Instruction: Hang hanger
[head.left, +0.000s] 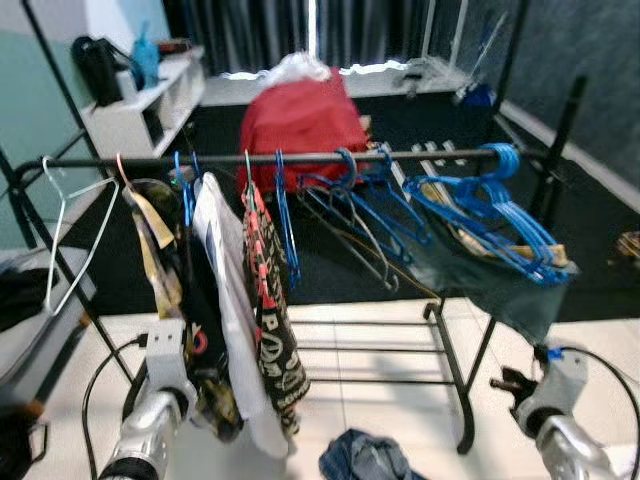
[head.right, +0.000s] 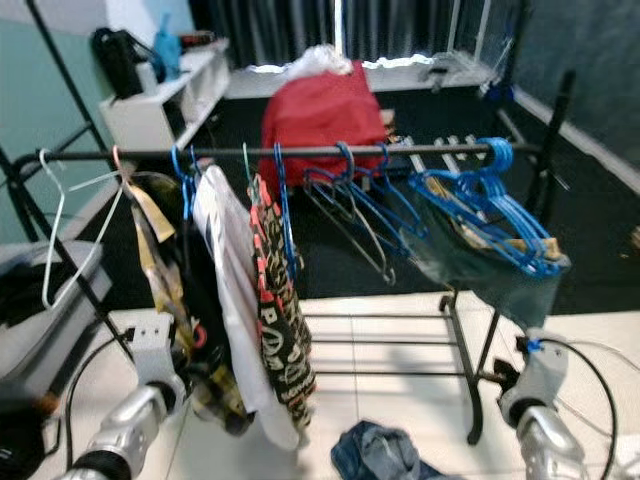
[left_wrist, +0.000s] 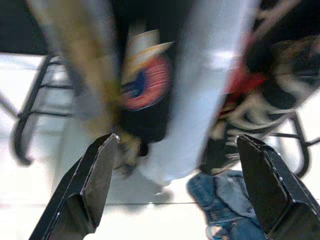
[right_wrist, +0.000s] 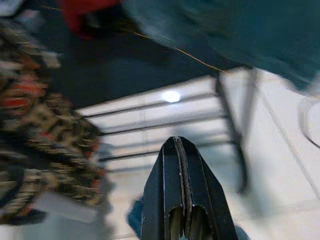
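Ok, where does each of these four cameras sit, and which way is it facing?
Left eye: on the head, looking down at the clothes rail; both silver arms low.
Right eye: same scene, shifted sideways.
Left wrist: along the open left gripper at the hanging clothes and denim heap.
Right wrist: along the shut right gripper at the rack's lower bars.
Shared: the denim heap on the floor, in eye and left wrist views.

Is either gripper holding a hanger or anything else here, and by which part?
Nothing is held. The left gripper is open with only air between its fingers; the right gripper is shut on nothing.
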